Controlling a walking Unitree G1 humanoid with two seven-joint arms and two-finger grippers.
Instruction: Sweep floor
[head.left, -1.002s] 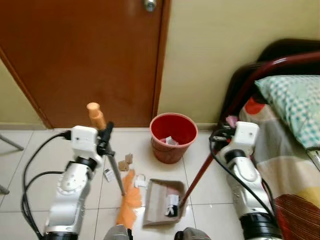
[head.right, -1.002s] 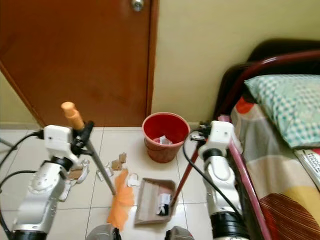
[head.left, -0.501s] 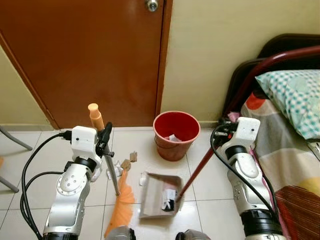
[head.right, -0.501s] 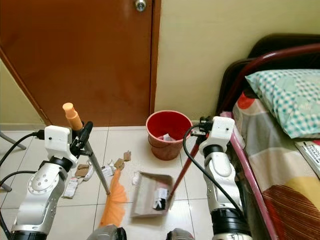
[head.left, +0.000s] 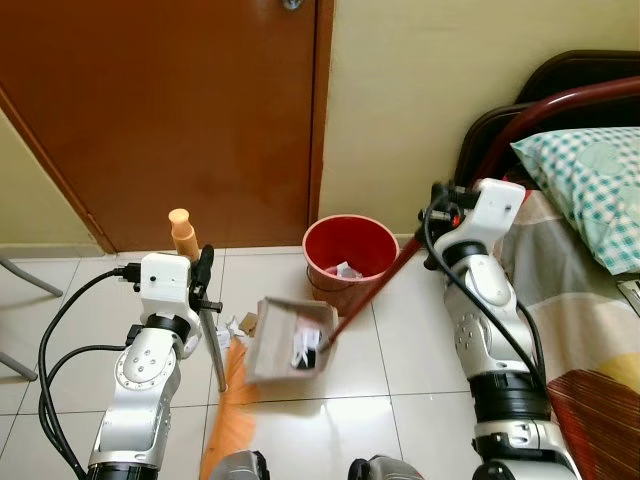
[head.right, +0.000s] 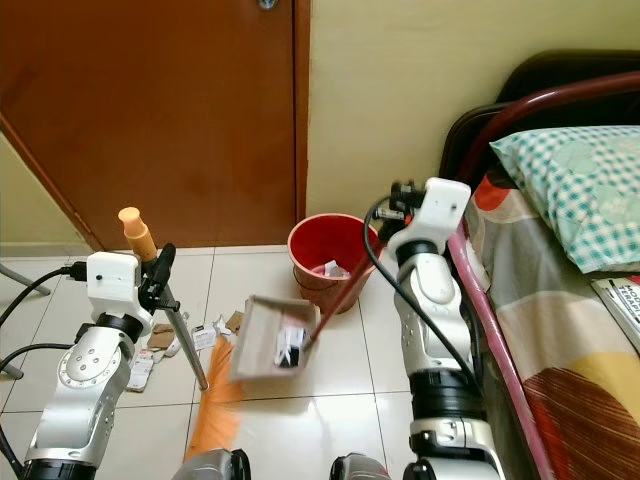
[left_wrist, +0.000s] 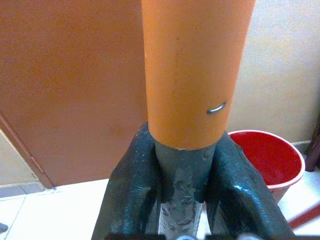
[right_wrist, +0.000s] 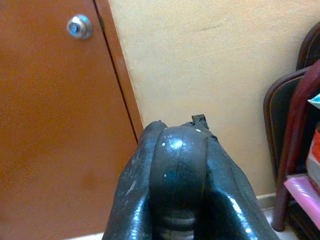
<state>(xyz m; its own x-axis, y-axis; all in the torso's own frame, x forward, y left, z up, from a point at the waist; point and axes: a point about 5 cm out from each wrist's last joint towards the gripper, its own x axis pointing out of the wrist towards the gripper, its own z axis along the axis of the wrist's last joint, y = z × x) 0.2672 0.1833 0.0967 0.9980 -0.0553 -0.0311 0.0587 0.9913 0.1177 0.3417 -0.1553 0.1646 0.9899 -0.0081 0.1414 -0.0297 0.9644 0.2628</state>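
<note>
Presently the left gripper (head.left: 203, 283) is clenched on the broom (head.left: 199, 300): its black fingers (left_wrist: 131, 200) clamp the grey shaft just below the orange handle cap. The broom stands nearly upright at the robot's left, with its orange bristles (head.left: 228, 430) blurred low on the tiled floor (head.left: 400, 370).

Right gripper (head.left: 440, 205) is closed on the dark end of the dustpan's red handle (head.left: 365, 295), its fingers (right_wrist: 131, 200) pressed to either side of the rounded black grip. That handle slopes down and leftward to the dustpan (head.left: 290, 340), which is lifted off the floor and tilted, with paper scraps inside. Pan sits just in front of and left of the red bin (head.left: 350, 262); the handle crosses the bin's front rim.

Bin stands on the floor near the wall (head.left: 420, 100), beside the brown door (head.left: 160, 110), and holds a few white scraps. More litter (head.right: 160, 340) lies on the tiles between the broom and the dustpan.

View differences: the left wrist view shows a small metal staple (left_wrist: 216, 107) in the orange cap, too small to see from the head. The right wrist view shows the door knob (right_wrist: 79, 26). The head views show the bed (head.left: 590, 300) at right, with a checked pillow (head.left: 590, 190) and red frame (head.left: 540, 110).

No legible writing or brand anywhere.
</note>
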